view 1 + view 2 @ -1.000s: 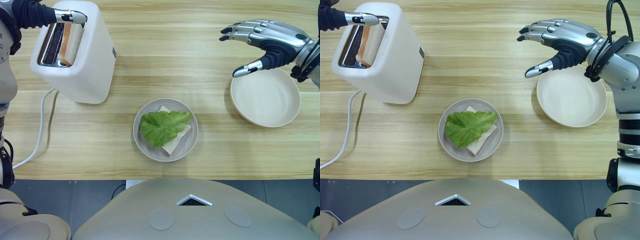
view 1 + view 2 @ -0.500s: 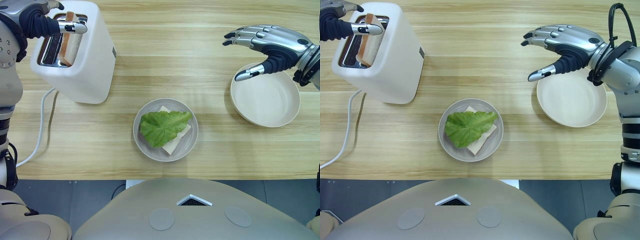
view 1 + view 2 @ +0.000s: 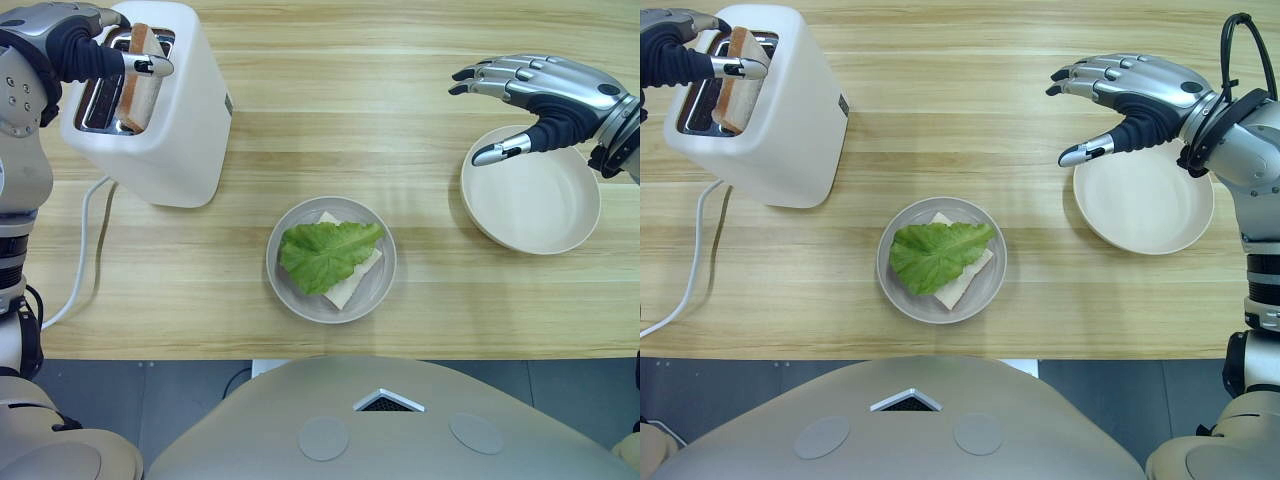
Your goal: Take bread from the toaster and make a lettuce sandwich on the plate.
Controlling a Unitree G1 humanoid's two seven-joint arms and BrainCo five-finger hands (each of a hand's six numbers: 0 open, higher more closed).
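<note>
One slice of bread (image 3: 140,88) stands in the right-hand slot of the toaster (image 3: 178,130), at the table's (image 3: 340,100) far left corner. Its top edge rises above the slot; a second ago it sat just as high.

Left hand (image 3: 80,50): open around that slice, thumb reaching over it, not yet gripping. It has come further into the picture since the earlier frame.

Right hand (image 3: 555,95): released, fingers spread and holding nothing. It hovers over the far left rim of the empty dish (image 3: 535,205) and has drifted slightly rightward.

Plate (image 3: 381,285): at the table's near middle — unchanged. It holds a second slice (image 3: 350,288) with a lettuce leaf (image 3: 325,252) lying across it.

The toaster's cord (image 3: 85,250) runs off the near left edge.
</note>
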